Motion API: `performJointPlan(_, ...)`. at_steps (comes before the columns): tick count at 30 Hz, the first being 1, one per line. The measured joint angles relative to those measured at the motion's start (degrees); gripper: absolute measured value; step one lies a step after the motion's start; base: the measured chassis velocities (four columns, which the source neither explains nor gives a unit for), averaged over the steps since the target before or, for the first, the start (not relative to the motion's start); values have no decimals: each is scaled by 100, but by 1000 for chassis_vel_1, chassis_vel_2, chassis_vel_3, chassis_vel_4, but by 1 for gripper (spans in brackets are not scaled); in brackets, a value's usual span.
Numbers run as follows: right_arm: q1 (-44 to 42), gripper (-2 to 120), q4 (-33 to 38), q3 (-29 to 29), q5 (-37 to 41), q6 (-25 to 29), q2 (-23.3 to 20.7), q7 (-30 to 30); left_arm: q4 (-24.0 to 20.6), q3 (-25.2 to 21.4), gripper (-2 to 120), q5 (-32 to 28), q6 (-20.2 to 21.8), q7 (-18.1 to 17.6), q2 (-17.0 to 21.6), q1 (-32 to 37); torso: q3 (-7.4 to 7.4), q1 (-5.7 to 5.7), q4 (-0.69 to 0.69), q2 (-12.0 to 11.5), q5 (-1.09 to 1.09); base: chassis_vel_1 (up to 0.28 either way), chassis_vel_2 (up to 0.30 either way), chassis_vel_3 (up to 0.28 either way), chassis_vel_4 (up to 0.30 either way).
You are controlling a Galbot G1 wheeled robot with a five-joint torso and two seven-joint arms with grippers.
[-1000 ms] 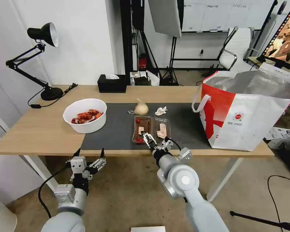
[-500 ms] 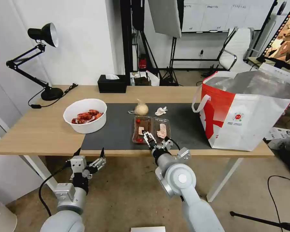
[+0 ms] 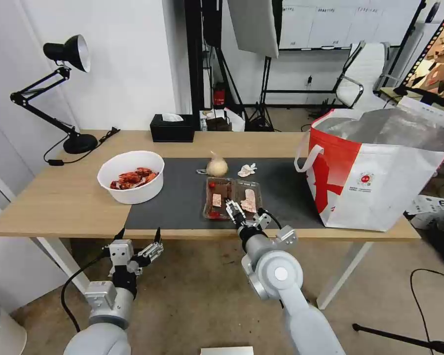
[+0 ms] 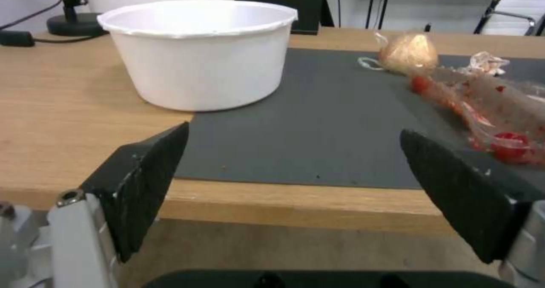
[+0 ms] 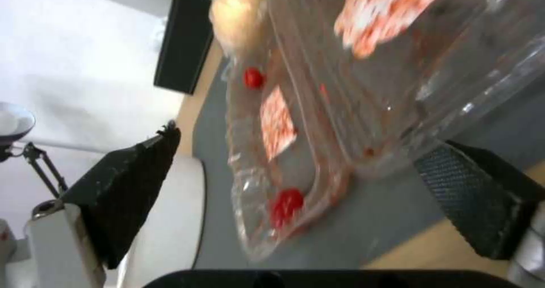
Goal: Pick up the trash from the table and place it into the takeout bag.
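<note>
Low in the head view's left, the left tool [image 3: 135, 241] waits below the table [image 3: 59, 197] edge, fingers spread and holding nothing. In the middle, the right tool [image 3: 235, 211] has shifted a little to the right over the last second and now has its open fingers over the open clear box [image 3: 232, 196] on the dark mat, not yet around its edge. Farther right stands the takeout bag [image 3: 375, 172], mouth open.
</note>
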Motion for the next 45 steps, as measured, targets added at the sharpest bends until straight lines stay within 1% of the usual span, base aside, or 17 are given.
performJointPlan(2, -2, 100, 46, -1, -205, 45, -48, -162, -13, 0, 100, 1, -1, -3, 0, 13, 0, 1, 1, 0, 0, 0, 0, 0, 0)
performJointPlan(6, 37, 100, 120, 8, -300, 48, -128, -289, -27, 0, 100, 1, -1, -7, -5, 29, -1, 0, 2, 0, 0, 0, 0, 0, 0)
performJointPlan(11, 149, 100, 176, -40, -285, -2, -237, -479, -50, 1, 100, 1, -2, -14, -13, 42, -1, 0, 2, 0, 1, 0, 0, 0, 0)
performJointPlan(13, 271, 100, 152, -89, -128, -187, -287, -580, -70, -1, 100, -1, -3, -59, -16, 57, -1, 0, 2, 0, 0, 0, 0, 0, 0)
performJointPlan(17, 372, 100, 114, -137, 51, -456, -288, -531, -86, -4, 100, -6, -4, -113, -18, 73, -1, 1, 2, 0, 0, 0, 0, 0, 0)
performJointPlan(19, 519, 100, -20, -238, 244, -688, -225, -340, -125, -21, 100, -7, -6, -134, -30, 107, -1, 0, 3, 0, 0, 0, 0, 0, 0)
performJointPlan(22, 633, 100, -134, -300, 355, -713, -141, -173, -136, -40, 100, -7, -7, -136, -47, 126, -1, 1, 3, 0, 0, 0, 0, 0, 0)
performJointPlan(26, 680, 100, -157, -304, 378, -713, -115, -132, -136, -64, 100, -17, -7, -140, -58, 128, -1, 0, 3, 0, 0, 0, 0, 0, 0)
performJointPlan(35, 863, 100, -92, -304, 484, -694, -264, -217, -196, -100, 100, -55, -7, -148, -57, 168, -1, -1, 3, 1, 1, 0, 0, 0, 0)
performJointPlan(37, 1137, 99, -114, -372, 395, -712, -576, -703, -220, -109, 100, -110, -7, -152, -44, 171, -2, -1, 2, 1, 0, 0, 0, 0, 0)
performJointPlan(38, 1344, 98, -184, -482, 129, -771, -818, -1061, -231, -114, 100, -140, -7, -153, -33, 163, -2, -1, 2, 1, 1, 0, 0, 0, 0)
performJointPlan(39, 1344, 98, -184, -482, 129, -771, -818, -1061, -231, -114, 100, -140, -7, -153, -33, 163, -2, -1, 2, 1, 1, 0, 0, 0, 0)
performJointPlan(41, 1874, 89, -475, -771, -704, -898, -1309, -1863, -243, -123, 100, -204, -1, -156, -12, 131, -2, -1, 2, 1, 1, 0, 0, 0, 0)
performJointPlan(42, 1874, 89, -475, -771, -704, -898, -1309, -1863, -243, -123, 100, -204, -1, -156, -12, 131, -2, -1, 2, 1, 1, 0, 0, 0, 0)
performJointPlan(43, 2191, 82, -671, -952, -1119, -958, -1538, -2253, -243, -122, 100, -233, 6, -158, -6, 113, -1, 0, 2, 1, 2, 0, 0, 0, 0)
performJointPlan(44, 2537, 81, -906, -1140, -1578, -986, -1747, -2671, -243, -117, 100, -253, 8, -161, -1, 96, -1, 0, 3, 1, 2, 0, 0, 0, 0)
performJointPlan(45, 2537, 81, -906, -1140, -1578, -986, -1747, -2671, -243, -117, 100, -253, 8, -161, -1, 96, -1, 0, 3, 1, 2, 0, 0, 0, 0)
